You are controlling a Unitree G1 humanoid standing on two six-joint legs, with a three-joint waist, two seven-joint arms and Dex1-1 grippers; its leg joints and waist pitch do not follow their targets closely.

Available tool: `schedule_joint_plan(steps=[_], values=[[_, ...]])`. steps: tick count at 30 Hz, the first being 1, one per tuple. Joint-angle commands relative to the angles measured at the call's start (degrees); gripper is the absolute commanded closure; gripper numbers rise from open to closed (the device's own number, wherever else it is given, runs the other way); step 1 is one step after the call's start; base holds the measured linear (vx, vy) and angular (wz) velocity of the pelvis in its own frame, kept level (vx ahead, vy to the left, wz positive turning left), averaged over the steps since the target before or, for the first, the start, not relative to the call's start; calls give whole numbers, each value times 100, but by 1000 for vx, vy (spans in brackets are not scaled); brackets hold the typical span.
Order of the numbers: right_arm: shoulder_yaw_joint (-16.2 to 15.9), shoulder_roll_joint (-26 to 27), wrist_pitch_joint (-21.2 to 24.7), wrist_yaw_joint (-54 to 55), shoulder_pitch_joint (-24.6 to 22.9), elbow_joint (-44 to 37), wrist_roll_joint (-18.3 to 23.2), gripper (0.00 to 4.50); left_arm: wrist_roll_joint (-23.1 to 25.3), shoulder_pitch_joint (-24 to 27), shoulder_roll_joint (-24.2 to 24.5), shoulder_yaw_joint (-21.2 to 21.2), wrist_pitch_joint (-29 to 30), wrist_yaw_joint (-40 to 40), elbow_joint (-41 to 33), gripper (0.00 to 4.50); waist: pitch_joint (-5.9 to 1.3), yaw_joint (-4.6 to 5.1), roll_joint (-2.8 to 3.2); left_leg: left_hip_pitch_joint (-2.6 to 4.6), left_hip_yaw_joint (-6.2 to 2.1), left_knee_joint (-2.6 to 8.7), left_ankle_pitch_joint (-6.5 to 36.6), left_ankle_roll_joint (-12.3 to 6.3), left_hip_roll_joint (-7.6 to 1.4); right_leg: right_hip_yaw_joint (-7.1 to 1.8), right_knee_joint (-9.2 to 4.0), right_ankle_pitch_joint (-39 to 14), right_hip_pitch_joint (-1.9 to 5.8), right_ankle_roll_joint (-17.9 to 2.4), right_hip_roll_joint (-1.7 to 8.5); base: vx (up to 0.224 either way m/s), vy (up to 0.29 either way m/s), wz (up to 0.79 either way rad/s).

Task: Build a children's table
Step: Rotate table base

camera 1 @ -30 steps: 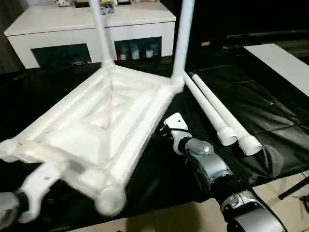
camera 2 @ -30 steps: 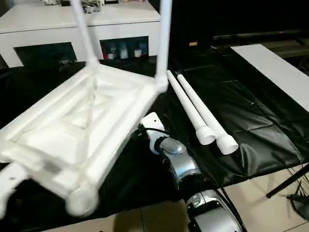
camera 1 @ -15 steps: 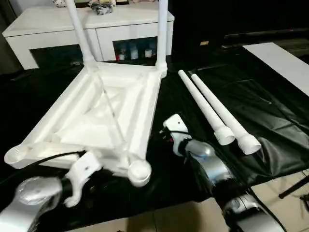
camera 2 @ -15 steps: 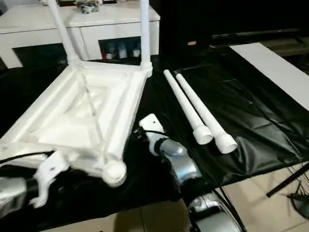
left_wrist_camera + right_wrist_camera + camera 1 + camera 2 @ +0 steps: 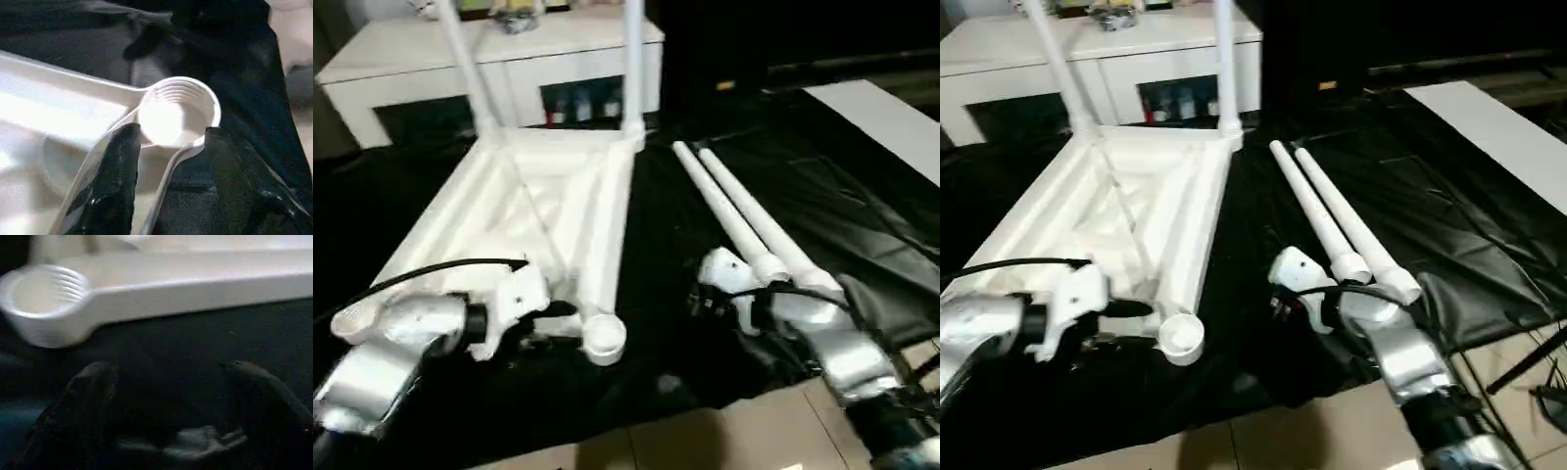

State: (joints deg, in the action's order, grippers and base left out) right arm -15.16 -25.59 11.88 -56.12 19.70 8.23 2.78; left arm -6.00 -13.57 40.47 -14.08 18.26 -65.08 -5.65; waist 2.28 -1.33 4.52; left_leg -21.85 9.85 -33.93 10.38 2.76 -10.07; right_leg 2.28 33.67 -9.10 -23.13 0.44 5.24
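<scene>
Two legs stand in the tabletop, two loose legs lie beside; both jaws gape empty.

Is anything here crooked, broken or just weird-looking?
Nothing looks broken. The tabletop lies upside down on the black table with two legs standing up at its far corners. Two more legs lie loose beside it, and the near corner socket is empty.

worktop – black cover, creased | white cabinet – beyond the worktop, dark glass doors, small items on top | white board – on the worktop's right side | floor – pale tiles
</scene>
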Motion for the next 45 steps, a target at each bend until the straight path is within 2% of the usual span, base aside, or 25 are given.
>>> schedule_joint_plan(steps=[1, 3, 4, 5, 6, 7, 8, 11, 13, 16, 19, 21, 23, 24, 26, 28, 31, 35, 38, 39, 40, 41, 42, 43, 45], values=[[-20, -245, 299, -411, 7, -477, 239, 57, 295, -287, 130, -195, -423, -180, 539, 182, -329, -27, 18, 89, -69, 444, 1861, -171, -187, -135, -348, -1373, 254, -1203, 181, 0, 0, 0], [-27, -369, 415, -523, 1, -612, 303, 57, 358, -445, 99, -265, -574, -198, 798, 217, -328, -53, 42, 118, -62, 433, 1939, -152, -188, -141, -352, -1575, 237, -1212, 187, 0, 0, 0], [-23, -442, 489, -582, 12, -677, 334, 57, 421, -558, 76, -328, -669, -217, 984, 219, -313, -58, 36, 111, -66, 443, 1999, -117, -186, -142, -362, -1734, 236, -1192, 187, 0, 0, 0], [-18, -494, 564, -626, 17, -737, 360, 57, 458, -638, 70, -384, -735, -262, 1127, 213, -324, -68, 76, 131, -76, 445, 2072, -62, -195, -143, -363, -1860, 225, -1168, 201, 0, 0, 0], [-18, -504, 578, -637, 17, -749, 366, 57, 465, -650, 72, -396, -740, -277, 1154, 212, -320, -63, 62, 135, -71, 447, 2117, -38, -197, -145, -373, -1899, 214, -1161, 198, 0, 0, 0], [-21, -585, 721, -749, 4, -871, 431, 57, 578, -751, 104, -519, -844, -403, 1430, 239, -302, -58, 83, 134, -84, 461, 2239, -12, -190, -135, -389, -2043, 215, -1139, 186, 0, 0, 0], [-23, -616, 787, -800, -4, -925, 460, 57, 645, -790, 124, -573, -907, -454, 1556, 257, -316, -57, 74, 143, -84, 458, 2278, 9, -195, -139, -381, -2052, 215, -1124, 191, 0, 0, 0], [-47, -689, 915, -922, -38, -1065, 533, 57, 735, -843, 192, -646, -946, -557, 1746, 264, -313, -47, 80, 125, -101, 469, 2292, 31, -204, -143, -375, -2100, 222, -1108, 214, 0, 0, 0], [-47, -740, 1097, -1039, -81, -1252, 704, 57, 790, -901, 238, -698, -1048, -643, 1945, 304, -322, -63, 89, 147, -93, 458, 2277, 16, -207, -154, -379, -2065, 212, -1116, 208, 0, 0, 0], [-84, -810, 1320, -1168, -110, -1482, 886, 57, 953, -1010, 235, -778, -1449, -649, 2394, 301, -327, -80, 80, 141, -95, 458, 2218, 11, -206, -146, -369, -1923, 214, -1178, 201, 0, 0, 0], [-107, -808, 1377, -1169, -98, -1501, 870, 57, 1019, -1103, 181, -784, -1652, -576, 2656, 355, -335, -77, 79, 130, -101, 466, 2156, 45, -221, -151, -346, -1861, 219, -1197, 230, 0, 0, 0], [-113, -804, 1377, -1168, -92, -1494, 860, 57, 1025, -1111, 170, -768, -1656, -549, 2680, 356, -336, -81, 81, 143, -93, 463, 2185, 61, -220, -154, -349, -1845, 210, -1230, 228, 0, 0, 0], [-120, -803, 1408, -1136, -80, -1520, 862, 57, 1068, -1105, 165, -729, -1611, -437, 2716, 399, -333, -84, 79, 138, -91, 464, 2172, 65, -221, -154, -342, -1785, 212, -1256, 228, 0, 0, 0], [-122, -803, 1422, -1122, -77, -1525, 862, 57, 1059, -1096, 156, -714, -1589, -422, 2732, 399, -330, -84, 96, 135, -94, 466, 2184, 68, -219, -153, -341, -1807, 217, -1251, 232, 0, 0, 0], [-125, -805, 1444, -1097, -79, -1538, 862, 57, 1068, -1074, 151, -704, -1567, -398, 2755, 395, -326, -87, 90, 142, -92, 468, 2228, 76, -221, -155, -356, -1895, 210, -1234, 235, 0, 0, 0], [-130, -802, 1456, -1015, -90, -1550, 852, 57, 1221, -983, 193, -735, -1542, -302, 2760, 427, -318, -69, 78, 117, -102, 476, 2234, 96, -219, -154, -351, -1950, 229, -1205, 243, 0, 0, 0], [-89, -763, 1431, -915, -84, -1535, 859, 57, 1101, -792, 144, -587, -1219, -180, 2524, 438, -304, -27, 60, 86, -125, 492, 2252, 100, -213, -147, -357, -2170, 256, -1100, 258, 0, 0, 0], [115, -524, 1389, -260, 135, -1094, 591, 57, 525, -254, -155, -171, 50, 139, 1464, 450, -309, 69, 45, 63, -135, 482, 2056, 95, -199, -130, -345, -2218, 264, -1137, 258, 0, 0, 0], [213, -401, 1472, 144, 275, -818, 462, 57, 530, -59, -454, -77, 449, 582, 983, 450, -322, 95, 41, 90, -96, 436, 1883, -30, -186, -134, -372, -1927, 241, -1260, 225, 0, 0, 0], [237, -370, 1524, 282, 316, -748, 413, 57, 577, -19, -548, -68, 597, 721, 861, 450, -335, 101, 25, 89, -88, 422, 1745, -65, -189, -137, -352, -1723, 257, -1313, 218, 0, 0, 0], [237, -370, 1524, 282, 316, -748, 413, 57, 577, -19, -548, -68, 597, 721, 861, 450, -329, 98, 35, 84, -90, 421, 1725, -96, -183, -130, -354, -1706, 254, -1323, 211, 0, 0, 0], [304, -294, 1626, 546, 409, -594, 340, 57, 688, 26, -759, -44, 802, 1021, 714, 450, -329, 96, -3, 89, -72, 414, 1708, -136, -180, -129, -366, -1695, 250, -1310, 196, 0, 0, 0], [324, -274, 1671, 616, 436, -547, 334, 57, 715, 37, -817, -36, 881, 1095, 666, 450, -329, 88, 15, 93, -78, 412, 1697, -143, -178, -126, -359, -1704, 252, -1317, 199, 0, 0, 0], [381, -219, 1800, 832, 518, -405, 302, 57, 798, 55, -994, -5, 1082, 1330, 560, 450, -327, 86, -10, 93, -73, 407, 1664, -148, -176, -125, -363, -1749, 258, -1307, 201, 0, 0, 0], [426, -168, 1891, 1031, 591, -263, 250, 57, 869, 28, -1085, 4, 1203, 1498, 550, 450, -325, 62, 0, 108, -72, 399, 1700, -145, -170, -121, -383, -1908, 243, -1235, 193, 0, 0, 0]])
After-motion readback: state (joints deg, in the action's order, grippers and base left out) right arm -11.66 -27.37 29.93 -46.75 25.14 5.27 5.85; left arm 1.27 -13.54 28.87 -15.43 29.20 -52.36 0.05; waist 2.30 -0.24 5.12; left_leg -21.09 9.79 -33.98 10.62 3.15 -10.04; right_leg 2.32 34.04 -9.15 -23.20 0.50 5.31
